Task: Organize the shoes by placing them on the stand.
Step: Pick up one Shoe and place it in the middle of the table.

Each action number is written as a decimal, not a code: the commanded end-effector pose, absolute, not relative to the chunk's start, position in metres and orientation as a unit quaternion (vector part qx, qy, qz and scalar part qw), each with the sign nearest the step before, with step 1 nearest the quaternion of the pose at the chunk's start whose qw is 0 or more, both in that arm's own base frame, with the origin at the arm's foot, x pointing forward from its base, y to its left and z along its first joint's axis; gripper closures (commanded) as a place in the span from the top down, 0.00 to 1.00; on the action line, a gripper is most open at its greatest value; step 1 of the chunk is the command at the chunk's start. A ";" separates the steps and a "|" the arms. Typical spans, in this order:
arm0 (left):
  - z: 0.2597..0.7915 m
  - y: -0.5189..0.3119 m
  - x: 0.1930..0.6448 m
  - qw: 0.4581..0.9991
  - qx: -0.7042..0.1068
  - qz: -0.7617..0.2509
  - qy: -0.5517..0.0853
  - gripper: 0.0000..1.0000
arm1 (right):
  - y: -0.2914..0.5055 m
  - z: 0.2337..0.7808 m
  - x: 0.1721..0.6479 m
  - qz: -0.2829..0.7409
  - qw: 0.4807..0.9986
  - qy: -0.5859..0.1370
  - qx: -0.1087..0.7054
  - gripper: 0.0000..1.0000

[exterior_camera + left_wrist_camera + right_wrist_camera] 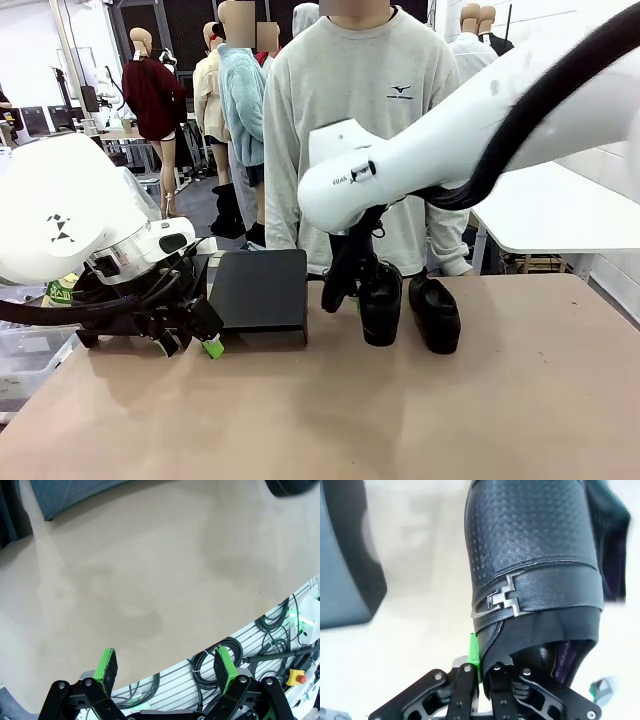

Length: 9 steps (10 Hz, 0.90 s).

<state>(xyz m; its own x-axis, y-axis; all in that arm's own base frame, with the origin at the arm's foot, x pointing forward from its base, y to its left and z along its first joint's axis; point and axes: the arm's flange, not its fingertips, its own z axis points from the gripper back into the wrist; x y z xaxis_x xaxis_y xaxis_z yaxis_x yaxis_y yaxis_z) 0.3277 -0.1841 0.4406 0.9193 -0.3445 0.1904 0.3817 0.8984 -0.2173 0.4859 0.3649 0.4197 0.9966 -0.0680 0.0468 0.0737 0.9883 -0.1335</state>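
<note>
Right claw [481,664] clamped on collar of shoe [530,555] at middle of table [330,420]. Second shoe [436,313] just beside it. Stand [262,290] near, to left. Left claw [167,667] spread wide, empty. We judged: lift clear of neighbour, hold sole level, seat squarely on stand before release.

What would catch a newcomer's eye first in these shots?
The right gripper, at the middle of the table, is shut on the rim of a black shoe with a silver buckle. A second black shoe stands just to its right. The dark stand sits to its left, with the open left gripper low beside it.
</note>
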 end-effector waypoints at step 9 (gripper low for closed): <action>0.439 -0.183 0.326 0.971 -0.130 -0.186 -0.070 1.00 | 0.415 0.363 0.365 0.080 0.994 0.034 -0.061 0.00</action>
<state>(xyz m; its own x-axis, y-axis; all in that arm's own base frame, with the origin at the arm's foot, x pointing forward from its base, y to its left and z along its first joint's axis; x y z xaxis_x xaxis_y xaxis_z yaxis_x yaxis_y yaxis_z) 0.3278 -0.1842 0.4407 0.9193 -0.3445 0.1903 0.3817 0.8984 -0.2173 0.3665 0.4208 0.3621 0.9882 0.1402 -0.0614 -0.1484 0.9758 -0.1606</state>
